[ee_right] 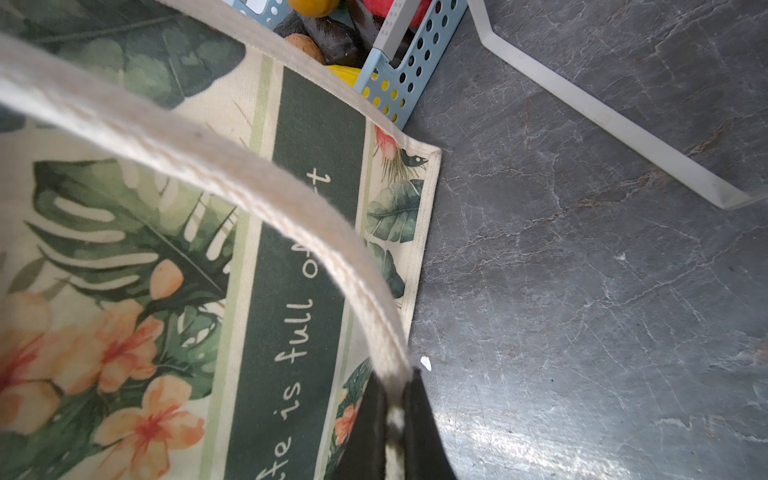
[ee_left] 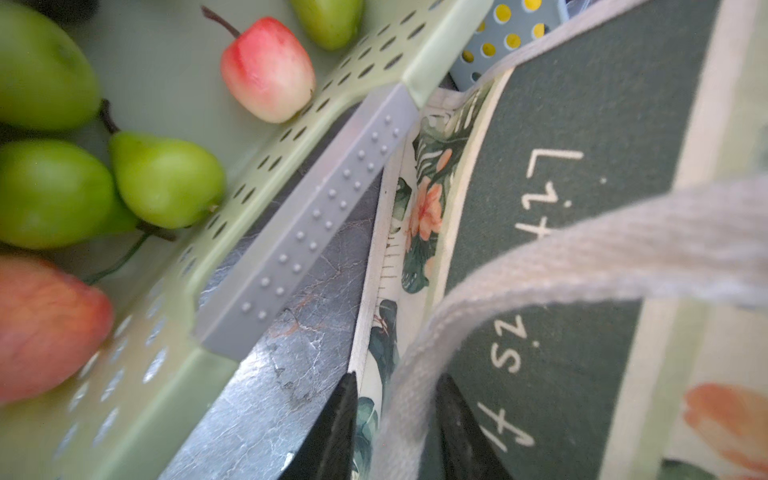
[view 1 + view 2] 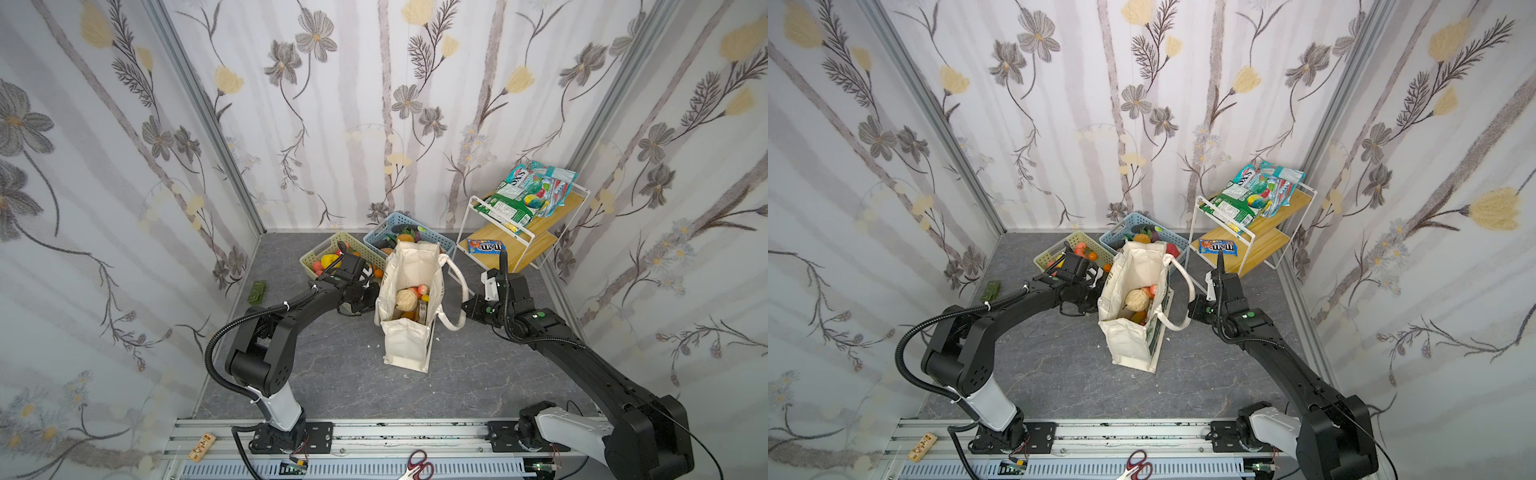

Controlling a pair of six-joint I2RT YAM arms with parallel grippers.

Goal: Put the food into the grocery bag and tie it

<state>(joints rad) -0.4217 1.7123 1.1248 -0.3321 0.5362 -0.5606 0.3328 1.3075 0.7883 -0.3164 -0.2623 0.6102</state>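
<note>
"Cream canvas with green leaves: is that the grocery bag (image 3: 405, 345)?"

"Yes. It stands upright with its mouth open in the middle of the grey marbled table (image 3: 332, 374), between my two arms. The green basket (image 3: 320, 253) and the blue basket (image 3: 380, 232) sit just behind it on the far side."

"What is inside?"

"A beige cauliflower (image 3: 406, 300) on top, a pinkish fruit (image 3: 419, 289) just beyond it and an orange piece (image 3: 409, 314) on its near side."

"And your right gripper?"

"My right gripper (image 1: 395, 374) is clenched on the right handle (image 1: 232, 183). The strap is pinched flat between the fingers and drawn out to the right of the bag."

"The left one?"

"My left gripper (image 2: 397, 376) is at the bag's left face, between the bag and the green basket. Its jaws straddle the left handle (image 2: 582, 257) with a gap showing beside the strap, so nothing is gripped there."

"Anything else nearby?"

"Green pears (image 2: 166, 178) and a red apple (image 2: 266, 70) lie in the green basket. A white wire rack (image 3: 490, 232) with snack packets (image 3: 523, 195) stands at the far right."
</note>
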